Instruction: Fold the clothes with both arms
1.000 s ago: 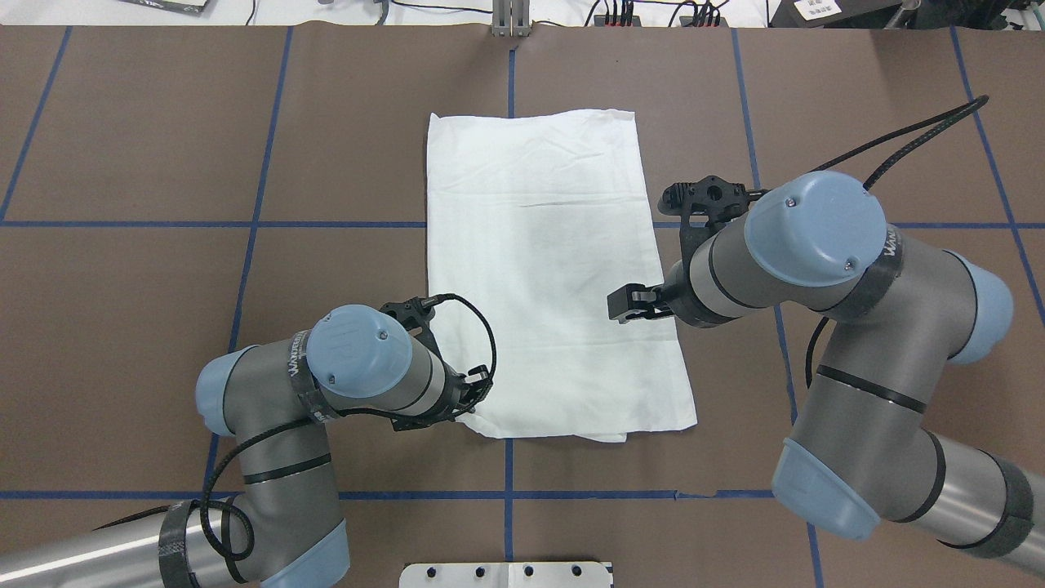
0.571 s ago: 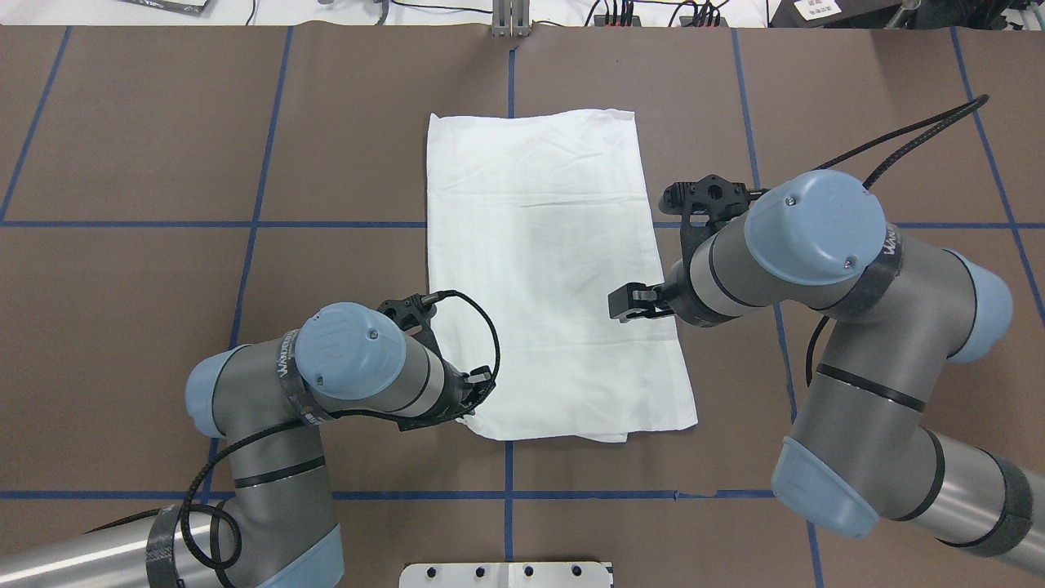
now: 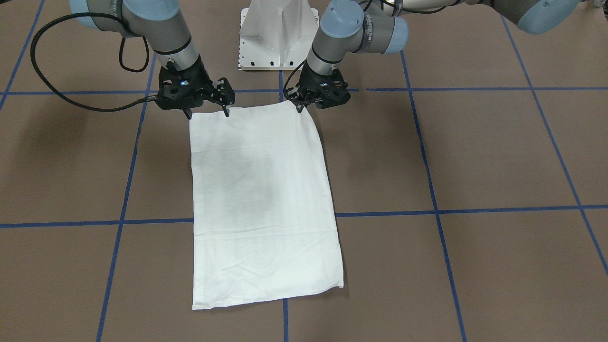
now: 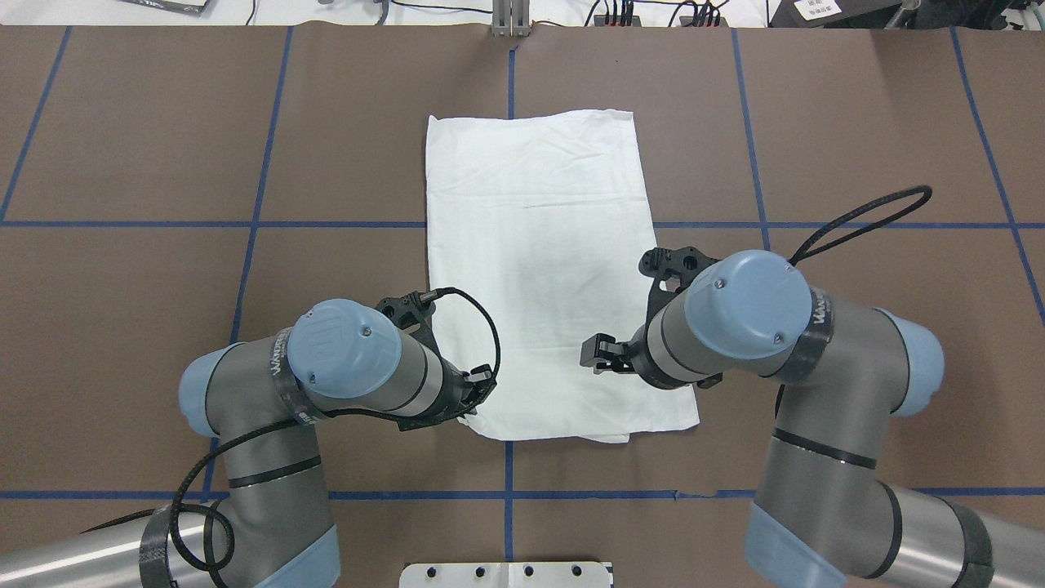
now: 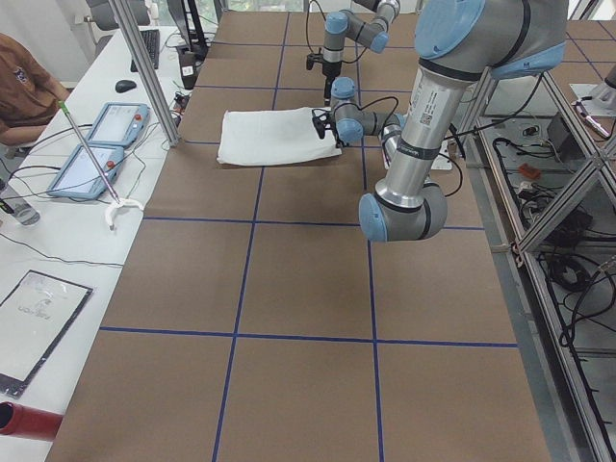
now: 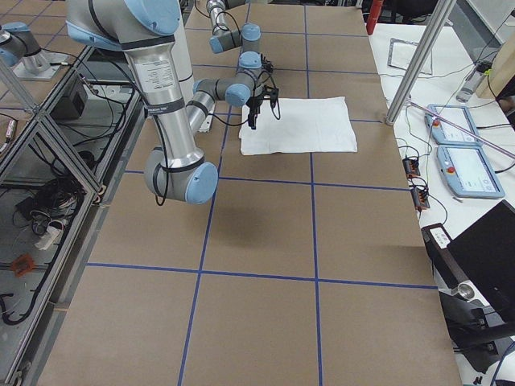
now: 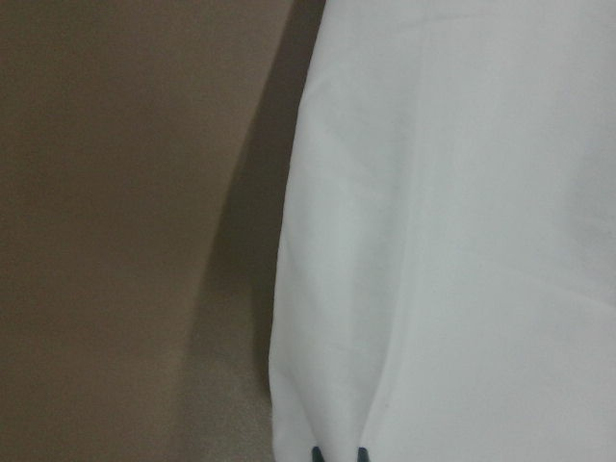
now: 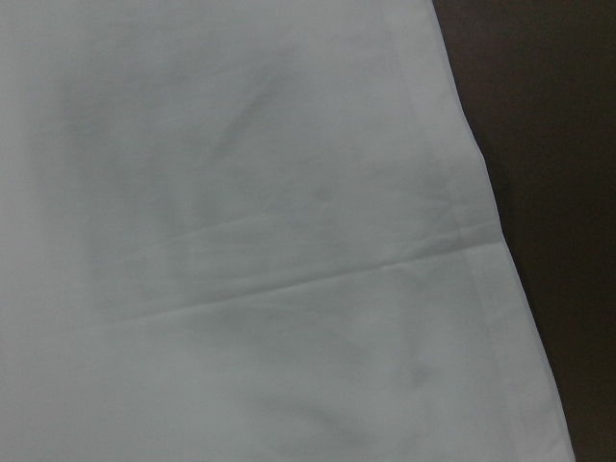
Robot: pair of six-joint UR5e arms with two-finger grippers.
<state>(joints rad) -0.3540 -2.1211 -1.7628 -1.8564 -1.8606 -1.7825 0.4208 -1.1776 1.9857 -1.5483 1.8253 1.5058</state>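
**A:** How do the jaws stand?

**B:** The left gripper (image 3: 299,106) has its jaws drawn together on a corner of the shirt (image 4: 539,269). In the left wrist view, 2 dark fingertips (image 7: 316,452) sit close together at the bottom edge. A crease of white cloth runs up from between them. The right gripper (image 3: 207,113) has its jaws spread wide and grips nothing.

**A:** Where is the right one?

**B:** At the shirt's other near corner, with its tips pointing down. One tip is by the side edge and the other is over the cloth. I cannot tell whether they touch the fabric. The right wrist view shows only white cloth, with a strip of dark table beside it.

**A:** And the shirt itself?

**B:** It is folded into 1 long white rectangle. It lies flat in the middle of the brown table (image 4: 122,327), with a short edge toward the white base (image 3: 280,33). Its long sides run away from the robot. It lies across 2 of the blue tape lines (image 4: 163,223). A faint grey patch shows through the cloth near the middle, and a shallow crease crosses the far part.
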